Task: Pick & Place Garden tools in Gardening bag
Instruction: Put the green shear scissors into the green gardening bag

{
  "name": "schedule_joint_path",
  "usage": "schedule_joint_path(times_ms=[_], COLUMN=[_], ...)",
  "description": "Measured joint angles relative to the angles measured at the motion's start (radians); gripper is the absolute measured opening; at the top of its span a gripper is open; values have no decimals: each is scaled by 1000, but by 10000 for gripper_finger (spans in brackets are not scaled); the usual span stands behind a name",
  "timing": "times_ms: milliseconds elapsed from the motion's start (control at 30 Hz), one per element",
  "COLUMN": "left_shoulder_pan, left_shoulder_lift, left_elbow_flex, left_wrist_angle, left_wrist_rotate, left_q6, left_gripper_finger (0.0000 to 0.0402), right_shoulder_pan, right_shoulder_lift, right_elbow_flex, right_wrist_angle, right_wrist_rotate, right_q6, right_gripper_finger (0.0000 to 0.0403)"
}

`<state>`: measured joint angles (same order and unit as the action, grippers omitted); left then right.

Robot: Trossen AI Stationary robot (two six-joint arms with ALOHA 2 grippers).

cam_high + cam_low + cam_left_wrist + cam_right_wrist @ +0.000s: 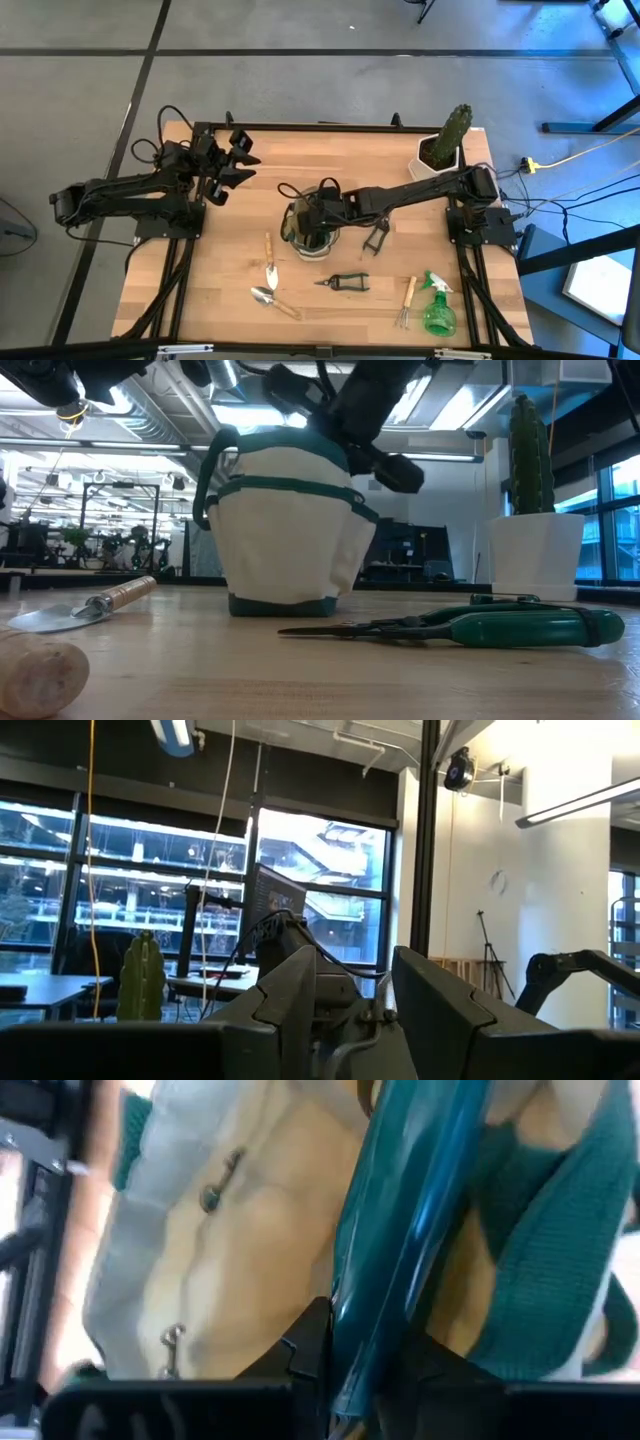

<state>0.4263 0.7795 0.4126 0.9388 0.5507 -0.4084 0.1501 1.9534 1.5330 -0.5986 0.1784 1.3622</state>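
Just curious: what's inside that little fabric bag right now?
The right gripper holds a teal-handled tool over the gardening bag opening. Beige lining shows; the bottom is covered, so other contents can't be seen.

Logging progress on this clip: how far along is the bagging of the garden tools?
Nothing is visibly bagged yet. In hand: the right pincer, above the bag, grips a teal-green tool. Left on the table: two trowels, green pruners, black shears, hand fork, spray bottle. The left arm waits aside.
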Motion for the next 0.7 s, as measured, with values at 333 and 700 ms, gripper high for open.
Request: schedule_joint_path(times_ms=[333,700], left_shoulder_pan=[0,0], left_shoulder_lift=[-13,-19], left_elbow_flex=[0,0], left_wrist_angle=[-2,-1], left_wrist_rotate=[2,21], left_q6=[-2,-19], left_gripper_finger=[129,129], right_shoulder_pan=[-8,-23], right_shoulder_lift=[88,149], right_elbow_flex=[118,147], right_wrist_angle=[-125,-145], right_wrist_rotate=[-15,-62], right_q6=[-47,-64], right_gripper_finger=[51,51])
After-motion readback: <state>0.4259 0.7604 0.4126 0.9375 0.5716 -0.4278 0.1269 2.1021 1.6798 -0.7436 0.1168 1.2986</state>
